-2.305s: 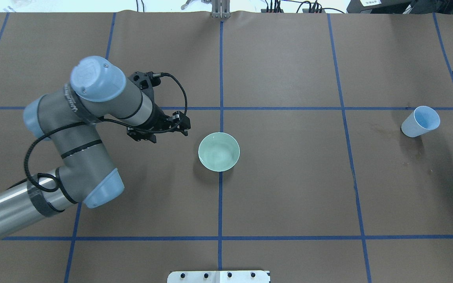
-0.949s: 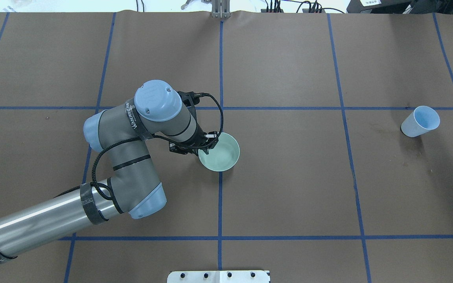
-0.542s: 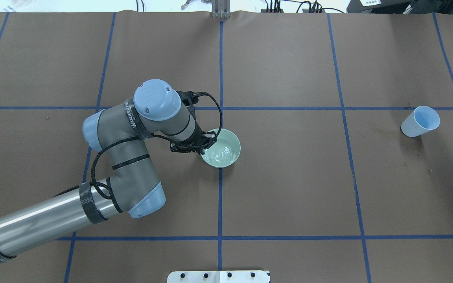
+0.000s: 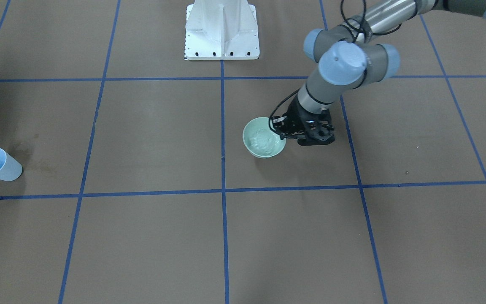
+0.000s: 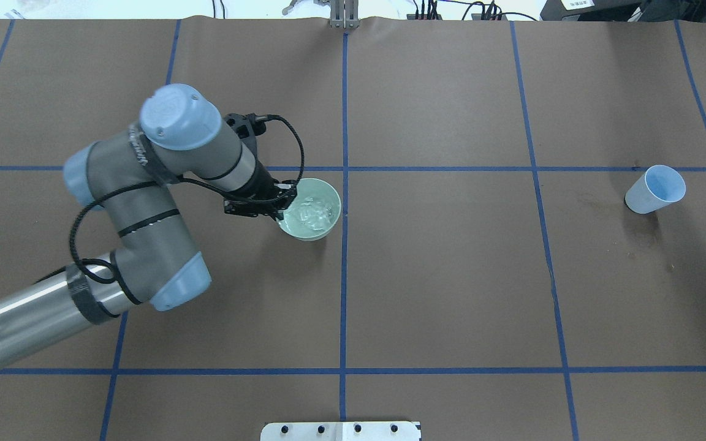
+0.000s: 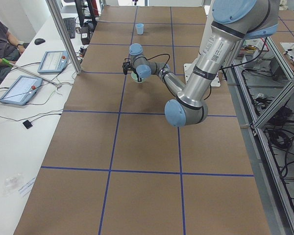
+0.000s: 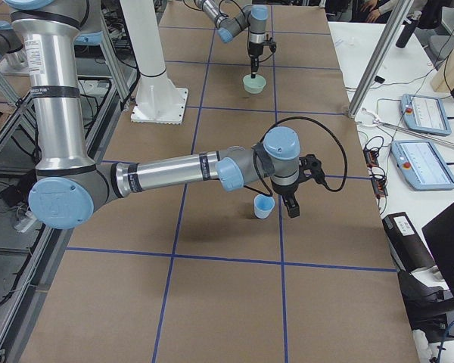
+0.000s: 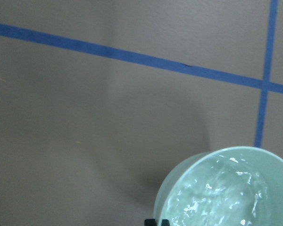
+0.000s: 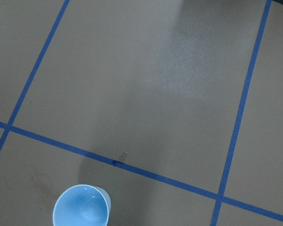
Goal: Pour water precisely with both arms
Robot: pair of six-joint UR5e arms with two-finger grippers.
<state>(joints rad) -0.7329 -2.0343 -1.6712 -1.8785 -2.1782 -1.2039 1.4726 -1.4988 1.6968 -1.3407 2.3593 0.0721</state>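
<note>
1. Water [image 5: 311,211], clear and seen only as whitish glints, lies rippled inside a pale green round bowl [image 5: 316,235]. The bowl is near the middle of the brown paper-covered tabletop [image 5: 451,294]. In the overhead view it sits just left of the centre blue tape line [image 5: 344,294].
2. The left gripper [image 5: 280,205] clamps the bowl's rim on the side facing the left arm [image 5: 163,184] — its jaws stand narrow, closed on the rim wall.
3. The bowl's shadow falls offset on the paper. Whether its base touches the tabletop, I cannot tell.
4. A light-blue tapered cup [image 5: 656,188] stands upright far to the right, well apart from the bowl and near a dark damp stain [image 5: 595,199].
5. The right arm [image 7: 174,168] reaches out high over the tabletop, and the right gripper [image 7: 293,210] hangs well above the cup, a little to one side. It shows only in the side view — whether it is wide or narrow, I cannot tell.
</note>
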